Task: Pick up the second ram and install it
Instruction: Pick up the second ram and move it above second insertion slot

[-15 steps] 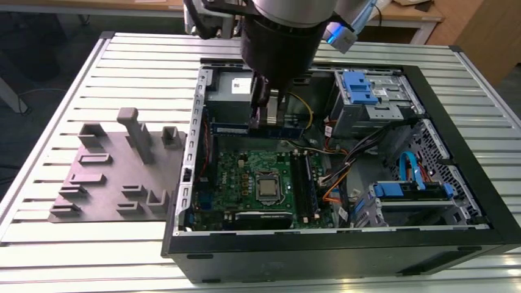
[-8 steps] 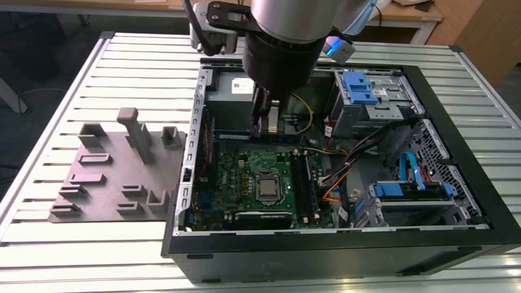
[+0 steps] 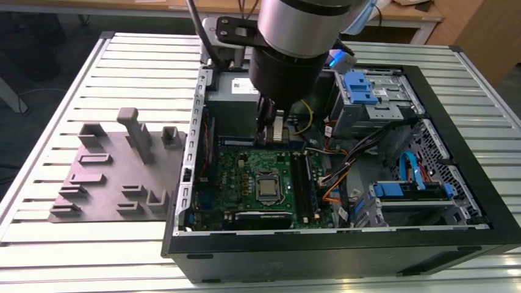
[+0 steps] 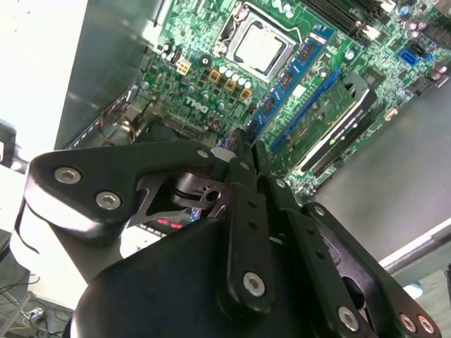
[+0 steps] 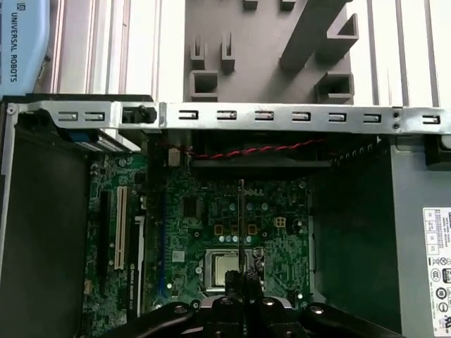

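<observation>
The robot's hand (image 5: 242,280) hangs inside an open computer case (image 3: 456,201), its fingers (image 4: 248,204) drawn together and clamped on the second ram (image 5: 242,225). In the first wrist view the stick shows edge-on as a thin dark strip reaching out from the fingertips above the green motherboard (image 3: 244,171). In the exterior view the hand sits over the board's far edge, just beyond the processor socket (image 3: 267,185).

In the second wrist view, a blue module with a row of black chips (image 4: 292,74) reaches out from the fingertips. Loose cables (image 3: 338,174) run along the side of the board toward the exterior view's right. The gray tray (image 3: 106,177) rests on the slatted bench (image 3: 122,67) outside the case.

The risks look plain. Held by so narrow a grip, the stick could tilt or slide between the fingers. If it met its slot skewed, off-centre or with the notch reversed, a downward push could jam it, stress the board or leave one end unseated. The arm's bulk also leaves little room beside the cables and the case wall.
</observation>
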Robot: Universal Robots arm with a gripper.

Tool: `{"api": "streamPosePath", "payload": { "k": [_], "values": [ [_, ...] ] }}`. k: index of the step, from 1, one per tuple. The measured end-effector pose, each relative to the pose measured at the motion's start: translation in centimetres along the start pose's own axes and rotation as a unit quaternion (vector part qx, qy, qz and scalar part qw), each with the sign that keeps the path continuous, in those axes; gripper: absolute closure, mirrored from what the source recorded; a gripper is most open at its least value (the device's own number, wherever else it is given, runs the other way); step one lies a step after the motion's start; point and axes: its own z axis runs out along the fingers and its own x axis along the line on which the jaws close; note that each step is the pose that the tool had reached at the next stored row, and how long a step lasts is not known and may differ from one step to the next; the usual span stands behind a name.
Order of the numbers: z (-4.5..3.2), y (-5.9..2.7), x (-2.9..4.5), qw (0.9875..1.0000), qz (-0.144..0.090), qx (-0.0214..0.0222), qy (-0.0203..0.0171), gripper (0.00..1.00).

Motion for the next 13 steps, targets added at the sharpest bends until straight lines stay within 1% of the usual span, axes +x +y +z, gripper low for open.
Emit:
{"api": "streamPosePath", "payload": {
  "k": [7,13],
  "values": [
    [1.14,-1.42,0.04,1.0,0.0,0.0,0.0,0.86],
    [2.18,-1.83,0.18,1.0,0.0,0.0,0.0,0.86]
  ]
}}
